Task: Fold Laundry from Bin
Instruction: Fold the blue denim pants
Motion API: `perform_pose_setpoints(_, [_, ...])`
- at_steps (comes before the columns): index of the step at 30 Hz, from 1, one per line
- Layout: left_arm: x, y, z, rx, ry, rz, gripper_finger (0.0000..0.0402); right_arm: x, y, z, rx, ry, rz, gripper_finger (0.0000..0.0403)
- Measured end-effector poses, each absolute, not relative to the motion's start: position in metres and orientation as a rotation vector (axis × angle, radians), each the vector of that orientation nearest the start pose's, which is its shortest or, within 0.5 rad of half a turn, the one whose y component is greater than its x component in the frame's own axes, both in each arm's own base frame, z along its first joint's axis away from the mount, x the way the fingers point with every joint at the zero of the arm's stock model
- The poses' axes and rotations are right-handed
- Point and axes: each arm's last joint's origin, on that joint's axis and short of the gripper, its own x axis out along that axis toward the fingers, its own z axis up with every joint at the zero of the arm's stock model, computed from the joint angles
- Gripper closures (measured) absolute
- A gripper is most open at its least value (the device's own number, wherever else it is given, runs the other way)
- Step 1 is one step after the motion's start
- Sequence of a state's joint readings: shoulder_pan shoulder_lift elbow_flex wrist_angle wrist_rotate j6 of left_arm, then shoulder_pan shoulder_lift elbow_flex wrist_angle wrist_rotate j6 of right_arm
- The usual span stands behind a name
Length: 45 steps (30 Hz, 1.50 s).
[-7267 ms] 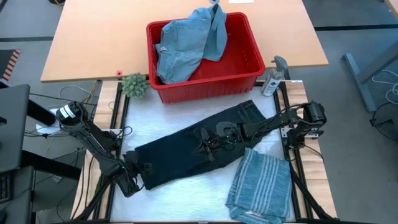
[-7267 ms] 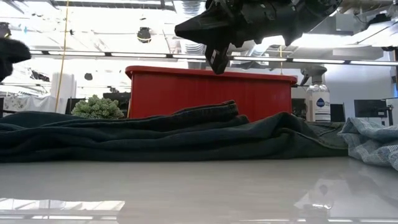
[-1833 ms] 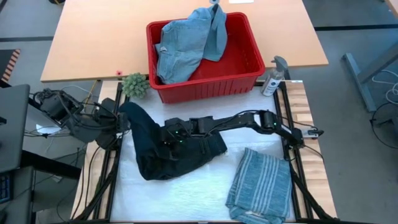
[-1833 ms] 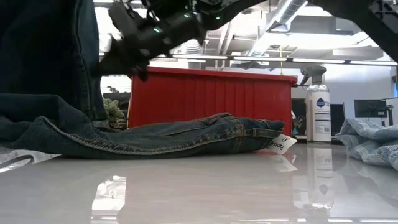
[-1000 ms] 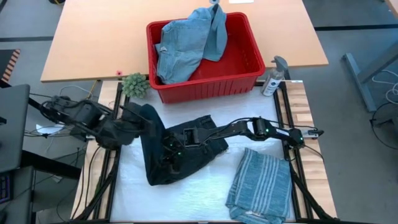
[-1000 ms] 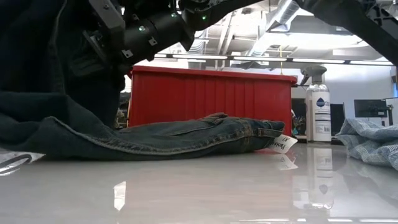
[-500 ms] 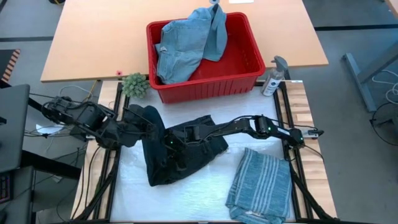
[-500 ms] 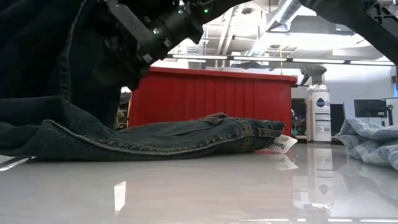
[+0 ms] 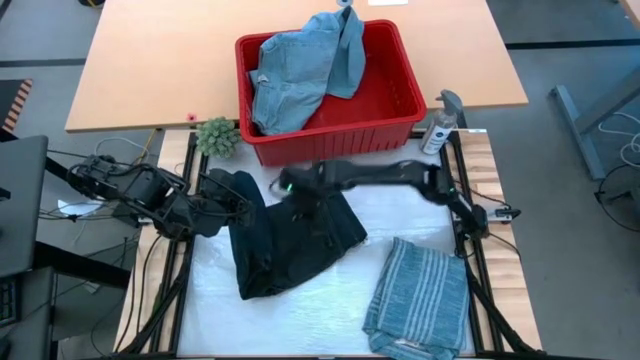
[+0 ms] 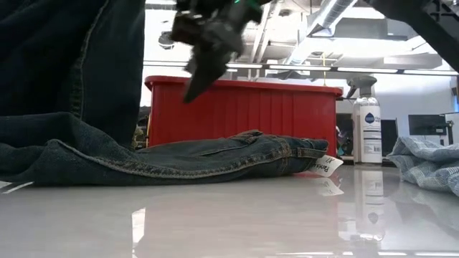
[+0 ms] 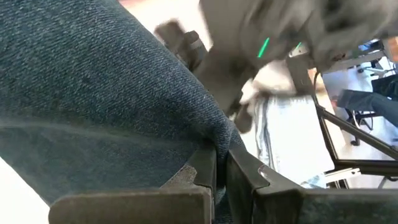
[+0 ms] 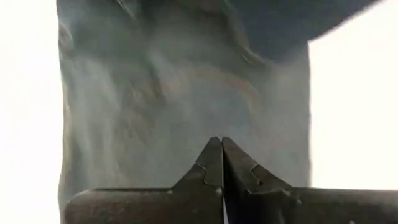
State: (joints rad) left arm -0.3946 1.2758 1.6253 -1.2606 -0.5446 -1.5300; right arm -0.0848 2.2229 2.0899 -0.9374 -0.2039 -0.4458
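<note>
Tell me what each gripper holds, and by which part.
Left gripper: dark navy trousers, pinched at a raised fold of one leg end. Right gripper: shut, holding nothing.

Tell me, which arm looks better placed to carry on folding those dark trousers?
The left, probably. Its left gripper is shut on a raised part of the dark trousers, ready to lay it over. The right gripper is shut, holding nothing, above the trousers near the red bin.

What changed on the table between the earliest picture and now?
The long dark navy trousers, earlier spread diagonally, are now folded into a bunch; the left gripper, shut on one end, has lifted it at the table's left. The right gripper has swung toward the bright red plastic bin, shut and empty. Bin and blue-grey striped towel are unmoved.
</note>
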Motion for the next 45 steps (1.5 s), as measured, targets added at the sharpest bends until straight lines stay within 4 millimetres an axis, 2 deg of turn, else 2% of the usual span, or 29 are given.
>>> perform_pose_setpoints(5, [0.2,-0.067,0.424,-1.024,0.51,0.684,0.0397,0.428,-0.076,0.315,-0.361,1.081,0.164,0.0387])
perform_pose_setpoints(10, [0.215,-0.068,0.423,-1.011,0.489,0.651,0.0397,0.37,-0.105,0.386,-0.396,0.992,-0.024,0.0387])
perform_pose_setpoints(16, [0.246,-0.066,0.405,-0.977,0.565,0.678,0.0397,0.294,-0.121,0.458,-0.377,0.814,-0.269,0.0387])
perform_pose_setpoints(20, [0.27,-0.063,0.389,-0.948,0.636,0.696,0.0397,0.248,-0.119,0.489,-0.342,0.711,-0.37,0.0387])
perform_pose_setpoints(25, [0.303,-0.05,0.377,-0.946,0.626,0.643,0.0397,0.213,-0.109,0.509,-0.323,0.638,-0.429,0.0387])
perform_pose_setpoints(29, [0.332,-0.038,0.362,-0.96,0.643,0.589,0.0397,0.197,-0.1,0.516,-0.321,0.62,-0.432,0.0387])
perform_pose_setpoints(35, [0.359,-0.018,0.334,-0.96,0.685,0.647,0.0397,0.188,-0.091,0.519,-0.313,0.615,-0.417,0.0387])
perform_pose_setpoints(41, [0.386,-0.003,0.309,-0.968,0.714,0.605,0.0397,0.19,-0.089,0.517,-0.319,0.63,-0.413,0.0387])
perform_pose_setpoints(45, [0.397,0.009,0.289,-0.959,0.743,0.653,0.0397,0.191,-0.089,0.516,-0.319,0.637,-0.415,0.0387])
